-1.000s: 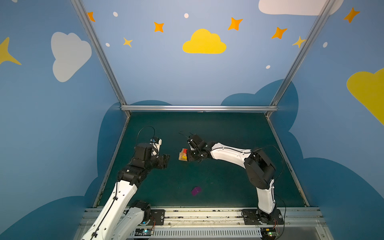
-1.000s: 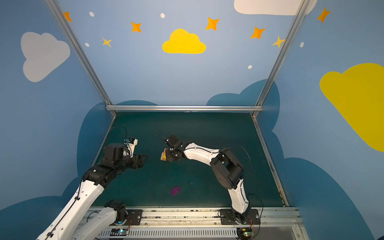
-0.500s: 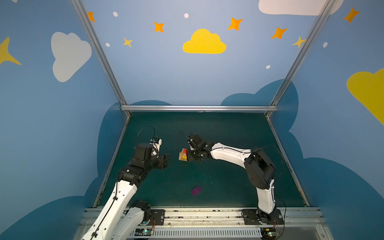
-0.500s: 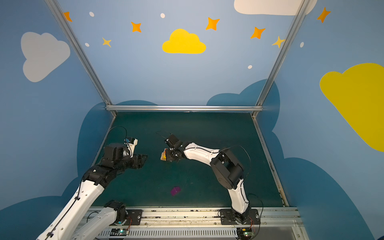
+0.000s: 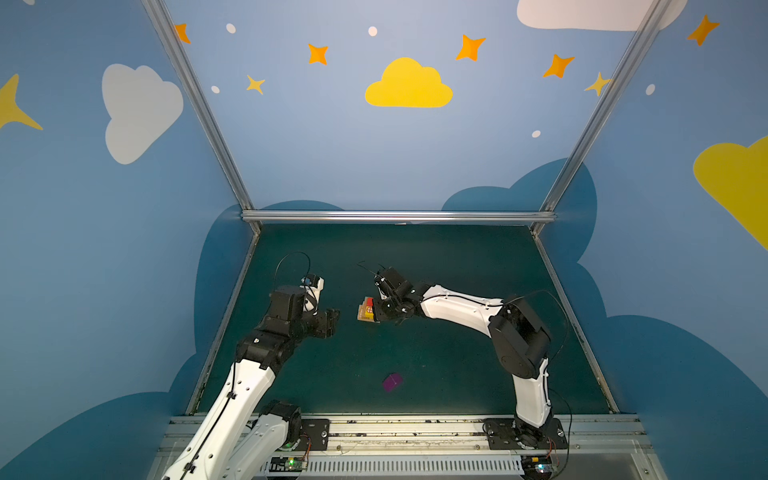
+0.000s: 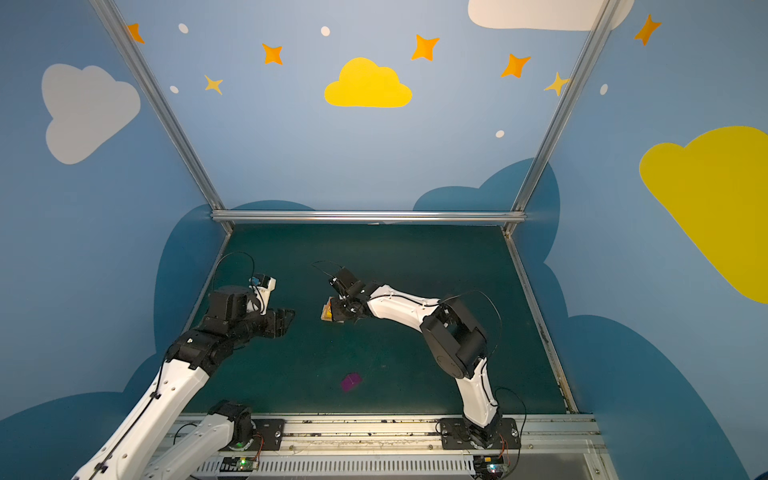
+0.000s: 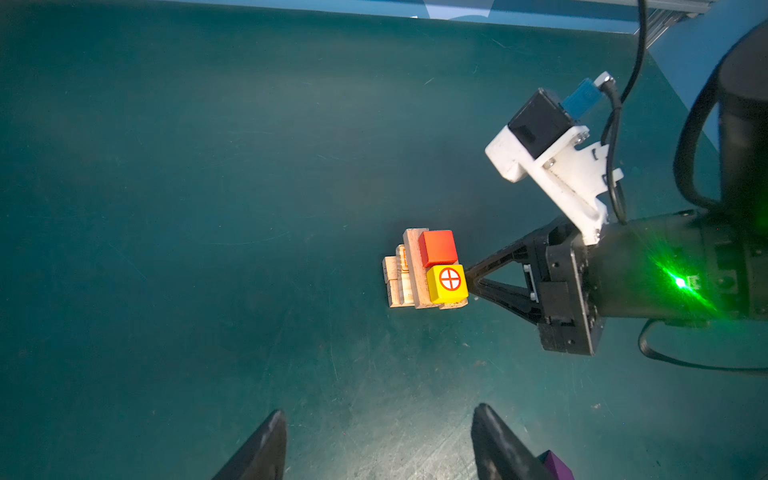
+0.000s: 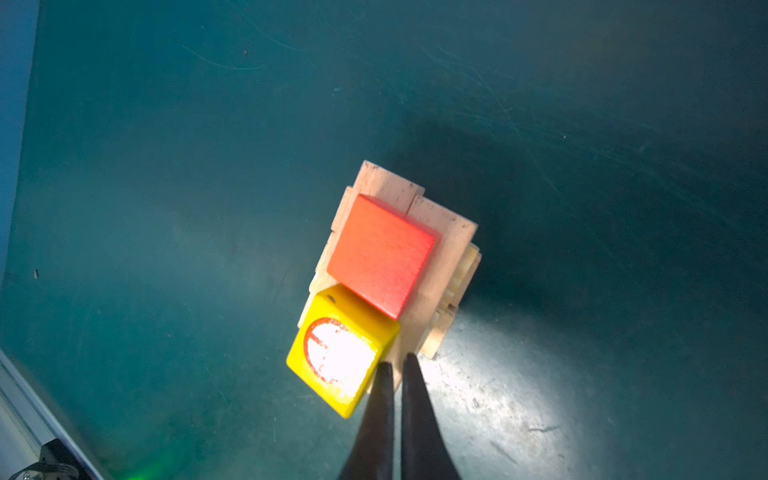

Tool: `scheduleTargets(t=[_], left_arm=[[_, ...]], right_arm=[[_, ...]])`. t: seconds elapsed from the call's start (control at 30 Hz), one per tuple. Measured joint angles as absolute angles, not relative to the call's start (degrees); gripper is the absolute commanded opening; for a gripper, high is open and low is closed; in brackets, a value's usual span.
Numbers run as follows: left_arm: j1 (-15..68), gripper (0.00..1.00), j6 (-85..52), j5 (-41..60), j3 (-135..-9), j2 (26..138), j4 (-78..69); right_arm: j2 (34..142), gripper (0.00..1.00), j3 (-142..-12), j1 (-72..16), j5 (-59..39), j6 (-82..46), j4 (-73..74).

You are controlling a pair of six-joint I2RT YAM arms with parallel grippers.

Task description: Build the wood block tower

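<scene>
Nothing moved: your right jaws, shut and empty, touch the stacked yellow wooden cube (image 7: 448, 284); left jaws gape empty; purple wooden cube (image 5: 392, 382) unplaced.

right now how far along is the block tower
Done: the tower of tan planks stands stepped, with the red cube and yellow cube side by side on top. In hand: nothing is gripped. The right claw is shut, its tips at the yellow cube's edge, perhaps nudging it straight. The left claw hangs open and empty. Left: the purple cube lies apart from the tower, not yet placed.
</scene>
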State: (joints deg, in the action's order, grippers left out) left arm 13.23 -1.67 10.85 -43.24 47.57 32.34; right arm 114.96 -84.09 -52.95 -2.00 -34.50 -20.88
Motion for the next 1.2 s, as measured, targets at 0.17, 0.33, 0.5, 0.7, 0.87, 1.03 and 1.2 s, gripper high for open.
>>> scheduleTargets(t=[0.17, 0.33, 0.5, 0.7, 0.87, 1.03, 1.2], left_arm=[[13.2, 0.7, -1.7, 10.9, -43.2, 47.6, 32.4], [13.2, 0.7, -1.7, 10.8, -43.2, 47.6, 32.4], [13.2, 0.7, -1.6, 10.6, -43.2, 47.6, 32.4], [13.2, 0.7, -1.1, 10.4, -43.2, 47.6, 32.4], [14.7, 0.7, -0.4, 13.1, -43.3, 47.7, 32.0], [23.1, 0.72, 1.3, 15.0, -43.3, 49.0, 31.5], [30.7, 0.72, 1.2, 15.5, -43.8, 50.8, 30.8]], right_arm=[[115.0, 0.0, -84.1, -52.9, -2.0, -34.5, -20.9], [115.0, 0.0, -84.1, -53.0, -2.0, -34.5, -20.9], [114.4, 0.01, -84.1, -53.0, -2.0, -34.5, -21.5], [108.9, 0.01, -82.9, -53.0, -2.0, -34.5, -22.8], [100.2, 0.02, -79.2, -53.0, -1.5, -33.6, -22.8], [91.8, 0.03, -72.3, -52.9, -1.3, -30.4, -20.6], [84.0, 0.03, -63.4, -51.8, -1.7, -26.9, -17.0]])
